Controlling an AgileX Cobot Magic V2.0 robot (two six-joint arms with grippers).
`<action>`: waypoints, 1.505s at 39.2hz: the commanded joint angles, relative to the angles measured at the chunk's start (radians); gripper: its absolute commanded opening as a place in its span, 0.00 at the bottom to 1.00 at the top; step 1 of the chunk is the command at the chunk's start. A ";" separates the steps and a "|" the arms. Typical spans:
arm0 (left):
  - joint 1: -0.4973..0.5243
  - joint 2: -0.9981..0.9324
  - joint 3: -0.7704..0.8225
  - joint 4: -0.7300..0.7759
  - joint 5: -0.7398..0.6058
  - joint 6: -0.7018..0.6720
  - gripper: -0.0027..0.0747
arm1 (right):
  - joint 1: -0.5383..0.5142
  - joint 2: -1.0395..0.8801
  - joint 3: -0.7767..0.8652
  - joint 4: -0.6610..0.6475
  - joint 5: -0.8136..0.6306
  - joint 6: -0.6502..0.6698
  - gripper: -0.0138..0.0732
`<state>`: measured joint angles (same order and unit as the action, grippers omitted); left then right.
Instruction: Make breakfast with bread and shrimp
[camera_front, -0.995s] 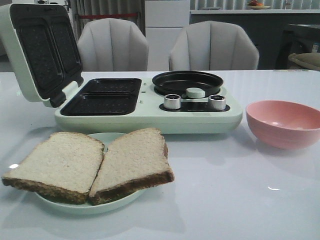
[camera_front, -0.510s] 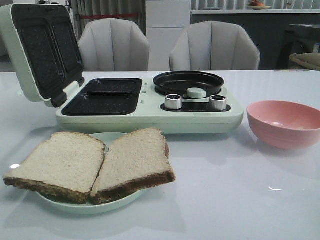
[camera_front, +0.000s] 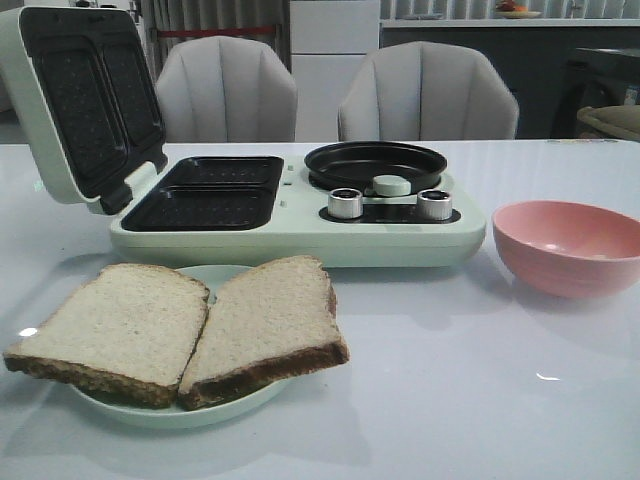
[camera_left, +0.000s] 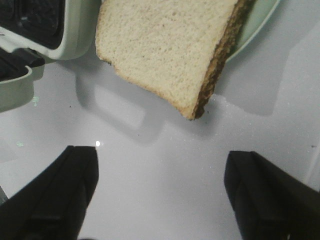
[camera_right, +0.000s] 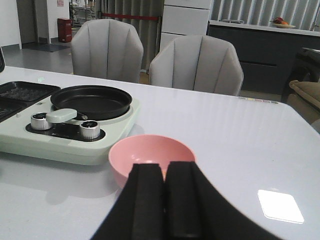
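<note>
On the white table (camera_front: 450, 400) near its front edge, 2 slices of bread (camera_front: 180, 330) lie side by side on a pale green plate (camera_front: 180, 412), their inner edges touching and their dark crusts hanging over the plate's rim. Behind the plate stands a pale green breakfast maker (camera_front: 300, 235) with its lid (camera_front: 75, 105) swung up at the left, showing 2 dark grill wells (camera_front: 210, 195); on its right half sits a round black pan (camera_front: 375, 165) above 2 silver knobs (camera_front: 345, 203). A pink bowl (camera_front: 568, 245) rests to the right of the appliance, apart from it; no shrimp can be made out, and the bowl's inside is hard to read from these angles. The left gripper (camera_left: 160, 195) hovers over bare table beside the plate, its 2 black fingers (camera_left: 55, 195) spread wide with nothing between them. The right gripper (camera_right: 165, 200) is well back from the pink bowl, its fingers pressed together and empty. 2 grey chairs (camera_front: 330, 92) stand beyond the table.
</note>
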<state>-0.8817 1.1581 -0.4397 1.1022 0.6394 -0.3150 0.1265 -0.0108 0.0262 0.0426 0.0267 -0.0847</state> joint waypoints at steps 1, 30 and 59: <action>-0.008 0.082 -0.075 0.067 0.019 -0.051 0.77 | -0.004 -0.022 -0.016 -0.003 -0.086 -0.006 0.30; 0.023 0.279 -0.138 0.144 -0.053 -0.069 0.77 | -0.004 -0.022 -0.016 -0.003 -0.086 -0.006 0.30; 0.093 0.360 -0.110 0.255 -0.148 -0.069 0.77 | -0.004 -0.022 -0.016 -0.003 -0.086 -0.006 0.30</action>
<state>-0.7916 1.5279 -0.5314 1.3263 0.4666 -0.3701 0.1265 -0.0108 0.0262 0.0426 0.0267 -0.0847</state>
